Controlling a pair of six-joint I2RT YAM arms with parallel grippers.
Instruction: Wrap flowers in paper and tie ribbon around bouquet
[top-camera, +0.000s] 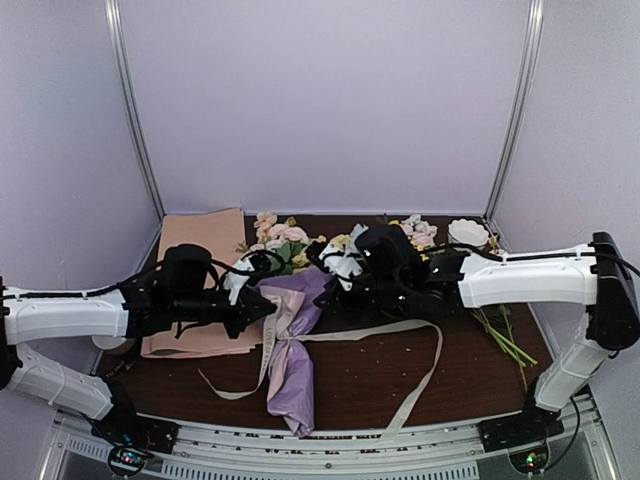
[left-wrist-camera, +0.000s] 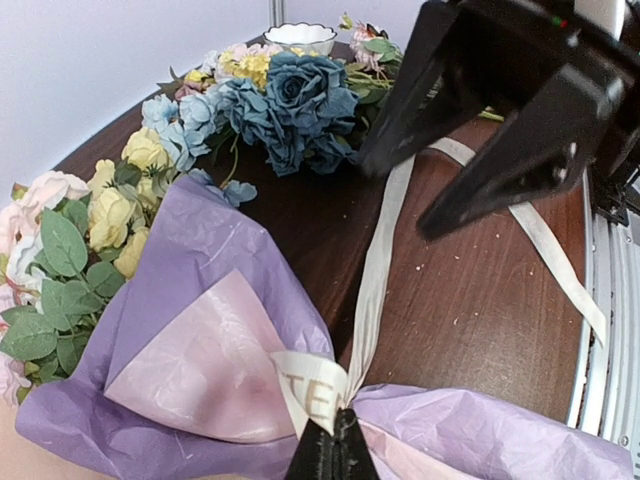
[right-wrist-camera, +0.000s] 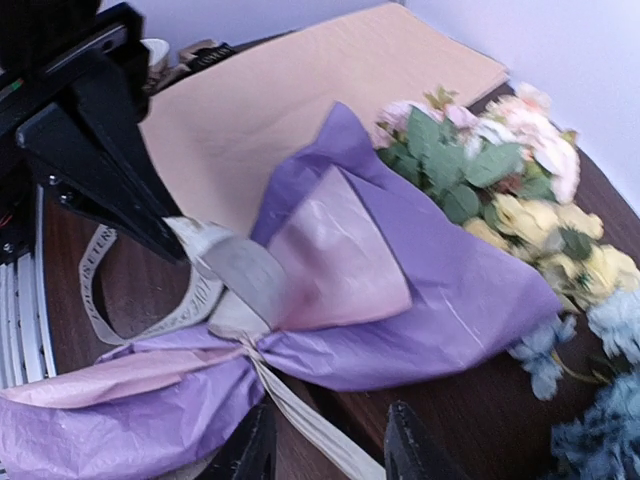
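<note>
1. The bouquet (top-camera: 293, 385) is lying flat on the tabletop (top-camera: 400, 385), left of centre and just beside the tan paper sheets (top-camera: 195, 270).
2. Its long axis is running from the far edge to the near edge, leaning slightly. The flowers (top-camera: 278, 240) are pointing at the far edge. The twisted tail of the paper (left-wrist-camera: 190, 300) is pointing at the near edge.
3. The ribbon (left-wrist-camera: 375, 290) is circling the narrow waist of the cone. One loose tail is trailing toward the near left corner. The other is running toward the right edge, then curving back to the near edge.
4. The left jaws are pressing together and pinching the ribbon's left-hand tail a little away from the waist, reaching in from the left side.
5. The right jaws are standing spread and gripping nothing. They are hovering just right of the waist, with a ribbon strand passing below the gap between them.
6. Judgement: the tying step is looking under way, with the wrap done.
7. Judgement: the next move is turning on the right-hand tail. It is lying rightward from the waist, lengthwise toward the right edge, so the right arm is the nearer one. The left arm is serving as the anchor on the left-hand tail.
8. The blue hydrangea bunch (left-wrist-camera: 290, 105) is sitting toward the far right, apart from the bouquet.
</note>
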